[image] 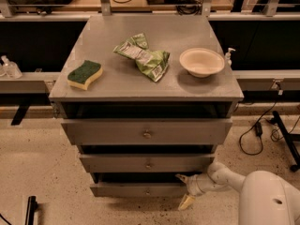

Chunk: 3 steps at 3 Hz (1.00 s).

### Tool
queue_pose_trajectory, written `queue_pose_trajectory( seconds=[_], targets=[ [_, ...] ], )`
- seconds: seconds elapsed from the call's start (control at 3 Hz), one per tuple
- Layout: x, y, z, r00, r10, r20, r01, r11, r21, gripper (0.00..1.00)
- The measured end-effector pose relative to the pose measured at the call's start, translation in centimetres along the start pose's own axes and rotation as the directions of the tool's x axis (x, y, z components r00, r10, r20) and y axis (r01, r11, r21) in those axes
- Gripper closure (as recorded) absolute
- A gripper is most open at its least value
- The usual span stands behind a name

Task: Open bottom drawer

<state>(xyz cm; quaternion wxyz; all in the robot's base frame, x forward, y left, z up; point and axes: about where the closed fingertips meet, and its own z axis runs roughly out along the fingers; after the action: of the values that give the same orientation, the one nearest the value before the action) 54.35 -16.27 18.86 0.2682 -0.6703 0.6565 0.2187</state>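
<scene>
The bottom drawer (136, 190) sits at 6 o'clock, lowest in the grey cabinet, with only a thin dark gap above its front. I judge it barely opened. My hand (184, 189) is at its 3 o'clock end, spread above and below the front, and most of the pull remains.

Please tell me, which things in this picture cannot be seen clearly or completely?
All in the camera view:
- Inside of the bottom drawer: dark, hidden under the middle drawer.
- Right end of the bottom drawer: covered by the end effector.
- Most of the robot body: cut off by the lower right edge.
- Print on the green bag: too small to read.
</scene>
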Motion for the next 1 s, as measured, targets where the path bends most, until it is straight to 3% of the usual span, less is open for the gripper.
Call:
queue_pose_trajectory(
  seconds=[0.67, 1.0],
  targets=[
    [-0.5, 1.3, 0.2, 0.999, -0.012, 0.029, 0.015, 0.9963, -0.084, 0.62],
    [-0.9, 1.8, -0.5, 0.999, -0.023, 0.036, 0.026, 0.9953, -0.093, 0.71]
  ],
)
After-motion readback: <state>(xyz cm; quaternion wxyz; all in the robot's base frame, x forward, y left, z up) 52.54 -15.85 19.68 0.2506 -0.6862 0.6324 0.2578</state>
